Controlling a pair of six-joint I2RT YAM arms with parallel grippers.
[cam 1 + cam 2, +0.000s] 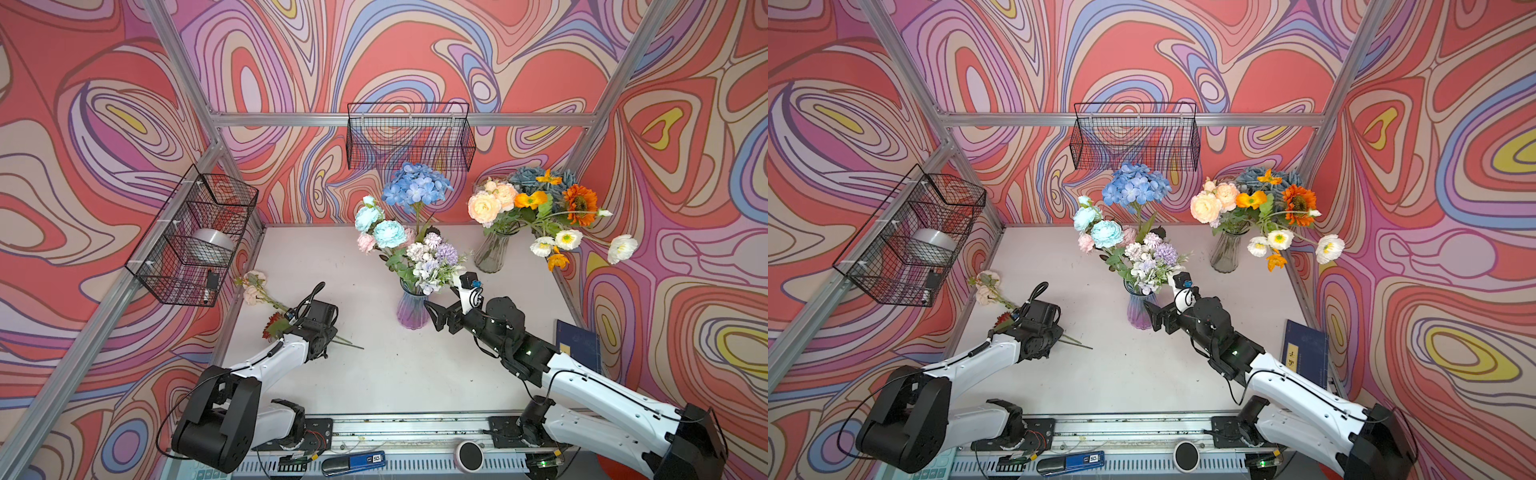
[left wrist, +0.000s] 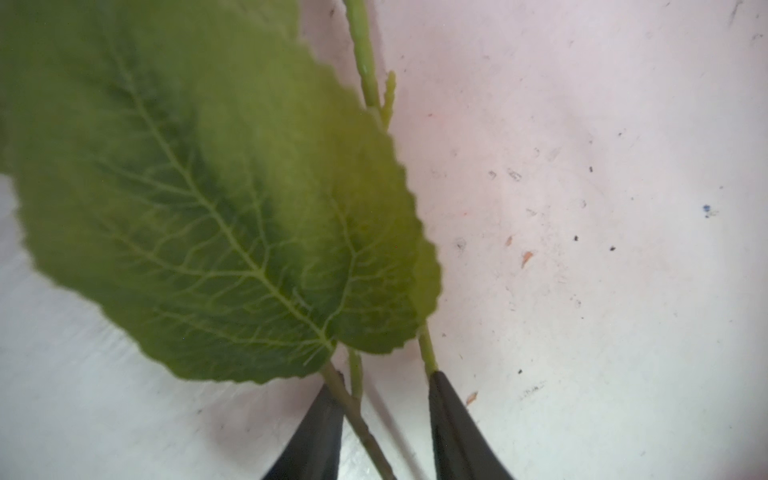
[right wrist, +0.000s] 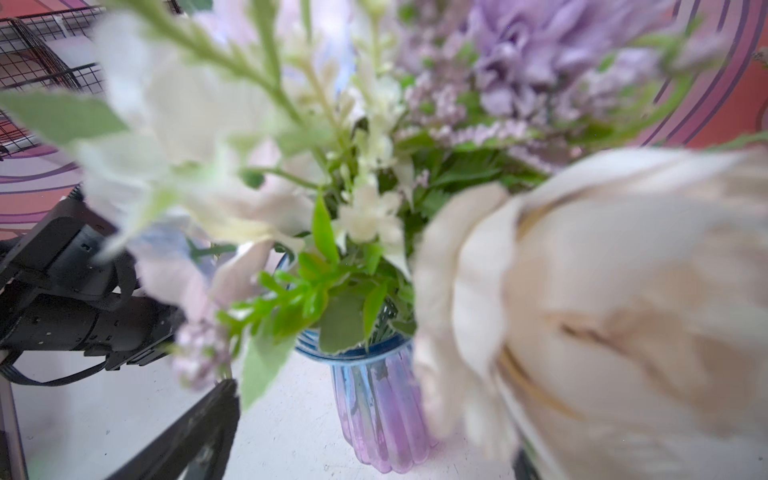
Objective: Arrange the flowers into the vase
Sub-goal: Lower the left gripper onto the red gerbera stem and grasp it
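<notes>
A wire basket (image 1: 178,278) hangs on the left wall. Below it, at near left, a peach flower (image 1: 253,286) and a red flower (image 1: 273,325) lie loose on the surface (image 1: 395,374), the peach one farther back. Their stems (image 1: 351,344) run right under the left arm's wrist, and the ends show past it. The left claw (image 2: 382,382) is lowered over these stems. In the left wrist view its fingers (image 2: 320,432) stand slightly apart with the stems between them. One stem lies along one finger and another meets the other fingertip. A firm clamp cannot be confirmed. A large leaf (image 2: 216,208) fills much of that view.

At centre, the vase (image 1: 411,311) stands upright. It holds a blue hydrangea (image 1: 415,187), pale blue and pink heads, and a lilac cluster (image 1: 444,253). The right claw (image 1: 433,316) sits just right of the vase with jaws wide apart, holding nothing. Contact with the vase cannot be told.

At far right, a grey vase (image 1: 492,253) holds a bunch (image 1: 540,199) of peach, orange and white heads. A blue book (image 1: 577,340) lies at the right edge.
</notes>
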